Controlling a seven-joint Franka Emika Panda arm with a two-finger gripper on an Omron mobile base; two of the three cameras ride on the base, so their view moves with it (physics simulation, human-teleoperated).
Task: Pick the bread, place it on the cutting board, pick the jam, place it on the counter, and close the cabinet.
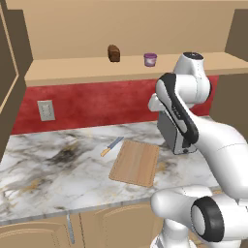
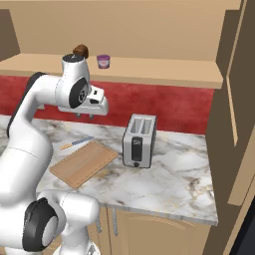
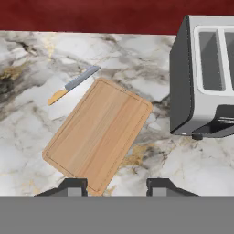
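Tool [image 3: 116, 186] hangs over the bench [image 1: 48, 179], fingers spread wide, nothing between them; the near corner of the cutting board [image 3: 98, 134] sits just below it. Past the board: a knife [image 3: 73, 84] off its far-left edge, a toaster [image 2: 139, 141] to the right. Farthest back, bread [image 1: 114, 53] and jam [image 1: 150, 59] sit apart on the shelf of the open cabinet [image 1: 72, 72].

Glossy white arm [image 2: 30, 129], dark joints
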